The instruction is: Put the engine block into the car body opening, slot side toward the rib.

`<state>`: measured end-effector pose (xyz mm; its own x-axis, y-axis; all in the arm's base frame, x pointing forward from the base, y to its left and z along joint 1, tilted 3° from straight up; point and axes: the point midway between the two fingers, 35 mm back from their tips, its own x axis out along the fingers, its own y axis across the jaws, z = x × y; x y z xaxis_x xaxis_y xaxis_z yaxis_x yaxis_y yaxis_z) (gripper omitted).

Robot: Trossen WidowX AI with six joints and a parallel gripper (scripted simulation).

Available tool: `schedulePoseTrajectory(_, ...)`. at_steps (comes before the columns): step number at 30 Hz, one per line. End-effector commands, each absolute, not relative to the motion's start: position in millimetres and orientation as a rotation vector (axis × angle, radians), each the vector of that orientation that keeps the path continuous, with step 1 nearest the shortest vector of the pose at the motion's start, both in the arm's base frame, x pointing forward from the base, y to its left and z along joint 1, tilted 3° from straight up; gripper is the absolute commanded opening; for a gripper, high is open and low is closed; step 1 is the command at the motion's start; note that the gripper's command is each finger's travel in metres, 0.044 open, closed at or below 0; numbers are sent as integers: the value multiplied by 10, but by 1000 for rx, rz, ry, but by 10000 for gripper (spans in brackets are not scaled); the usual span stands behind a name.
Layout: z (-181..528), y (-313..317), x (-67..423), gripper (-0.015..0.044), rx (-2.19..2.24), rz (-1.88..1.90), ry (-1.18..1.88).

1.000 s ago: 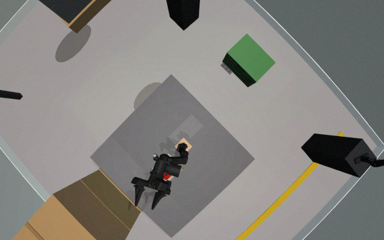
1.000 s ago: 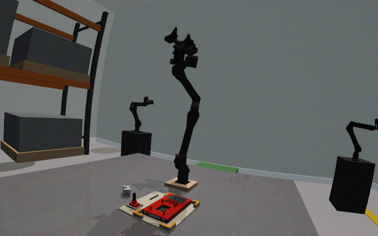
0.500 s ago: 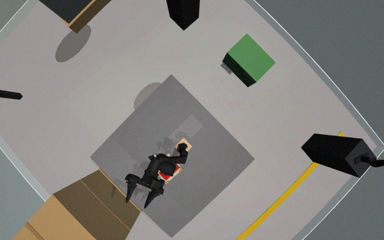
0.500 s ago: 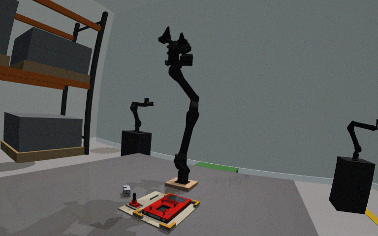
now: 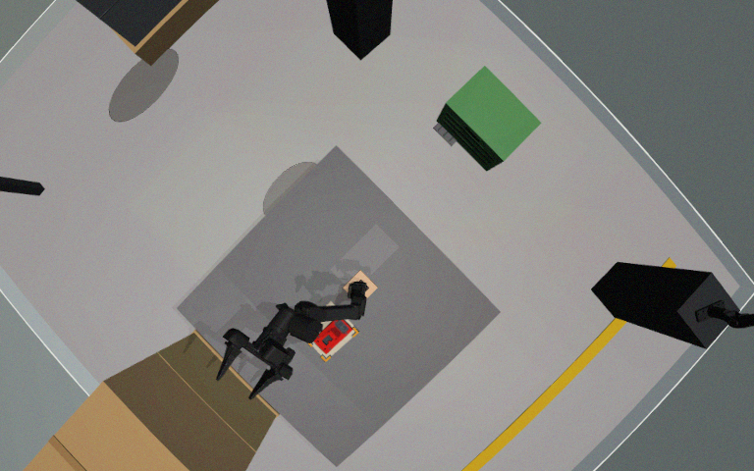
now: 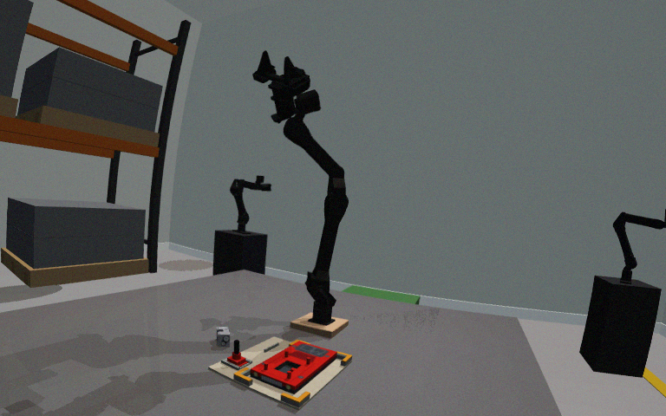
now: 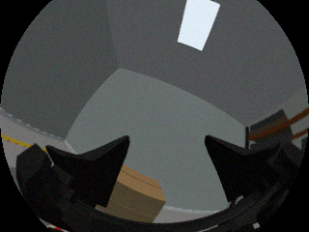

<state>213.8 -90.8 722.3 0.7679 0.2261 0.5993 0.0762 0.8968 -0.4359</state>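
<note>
Walls: plain grey-green | Floor: pale grey, darker grey mat (image 6: 441,362) at centre | Rack (image 6: 161,146) at 9 o'clock, orange beams, dark crates | Yellow floor line (image 5: 556,389) at 4 o'clock

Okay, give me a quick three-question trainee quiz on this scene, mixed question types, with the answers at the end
1. True or false: the gripper is shut on the engine block.
2. Multiple choice: where does the engine block sit? A) inside the opening of the red car body; B) on the grey surface beside the fixture board; C) between the gripper's fingers.
3. Fill in the blank: in the exterior view the arm is stretched nearly upright, with the gripper pointing ____.

Key:
1. False. The gripper is open and holds nothing.
2. B. The small grey block rests on the surface left of the board, and the body's opening looks unfilled.
3. Upward, high above the car body.
</note>
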Motion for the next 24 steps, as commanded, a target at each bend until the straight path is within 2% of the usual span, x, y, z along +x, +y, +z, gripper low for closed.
schedulePoseTrajectory(1, 7104, -1118, 2329, 440, -461, 29, -666)
schedulePoseTrajectory(24, 6336, -1852, 3121, 440, -602, -188, -397)
